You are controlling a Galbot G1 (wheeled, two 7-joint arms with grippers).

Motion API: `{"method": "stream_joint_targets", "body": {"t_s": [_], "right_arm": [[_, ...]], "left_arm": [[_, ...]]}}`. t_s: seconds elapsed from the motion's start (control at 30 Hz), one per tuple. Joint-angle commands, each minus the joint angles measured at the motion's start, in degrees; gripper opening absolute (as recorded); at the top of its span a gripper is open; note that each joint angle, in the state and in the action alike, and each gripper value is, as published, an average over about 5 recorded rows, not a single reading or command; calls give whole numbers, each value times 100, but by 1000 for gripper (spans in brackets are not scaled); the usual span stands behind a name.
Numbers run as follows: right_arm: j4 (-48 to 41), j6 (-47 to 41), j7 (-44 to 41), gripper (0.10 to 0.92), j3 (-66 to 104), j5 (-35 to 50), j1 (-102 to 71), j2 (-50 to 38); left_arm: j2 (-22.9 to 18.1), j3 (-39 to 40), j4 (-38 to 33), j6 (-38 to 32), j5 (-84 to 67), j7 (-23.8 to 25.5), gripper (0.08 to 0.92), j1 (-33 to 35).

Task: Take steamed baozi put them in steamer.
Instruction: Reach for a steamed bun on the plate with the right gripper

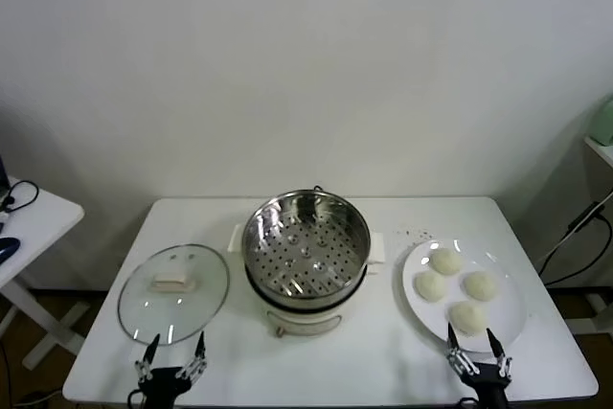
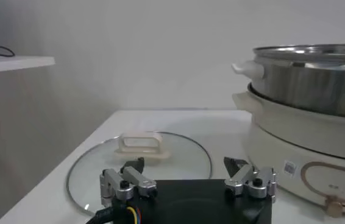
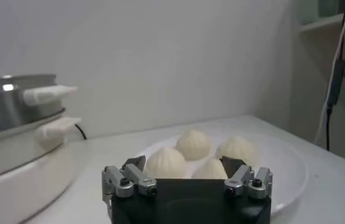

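Several off-white steamed baozi (image 1: 456, 289) lie on a white plate (image 1: 510, 329) at the table's right; they also show in the right wrist view (image 3: 192, 145). The shiny perforated steamer (image 1: 306, 241) sits empty on a cream cooker base (image 1: 303, 317) at the table's middle. It shows in the left wrist view (image 2: 316, 78) and in the right wrist view (image 3: 8, 100). My right gripper (image 1: 477, 343) (image 3: 183, 164) is open and empty at the front edge, just before the plate. My left gripper (image 1: 174, 350) (image 2: 183, 163) is open and empty at the front edge, just before the glass lid.
A flat glass lid (image 1: 173, 291) with a white knob lies left of the cooker, also in the left wrist view (image 2: 139, 163). A white side table (image 1: 29, 222) stands at far left. Cables (image 1: 573, 234) hang at far right.
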Motion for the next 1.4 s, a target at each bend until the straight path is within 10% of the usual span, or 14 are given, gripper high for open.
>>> {"method": "stream_joint_targets", "body": {"t_s": [0.03,0.33,0.77,1.13,1.4], "right_arm": [[671,-1925,158,823,594,119,1113,-251],[-320,-4611,-741,823,-134,-255,3740,-2391],[-1635,-2590,-5334,823,-4544,-2922,7100,-5734],[-3083,-1924,-6680,823,-10444,-2374,12472,-4825],[-4122,-2171,-6684,823,-11318,-1458,12826,-3483]], "left_arm": [[8,18,-31,-33,30,8,823,1],[11,94,-52,-70,106,9,823,-41],[50,130,-13,-101,215,69,823,-117],[92,133,76,-150,255,79,823,-139],[79,111,87,-154,259,80,823,-149]]}}
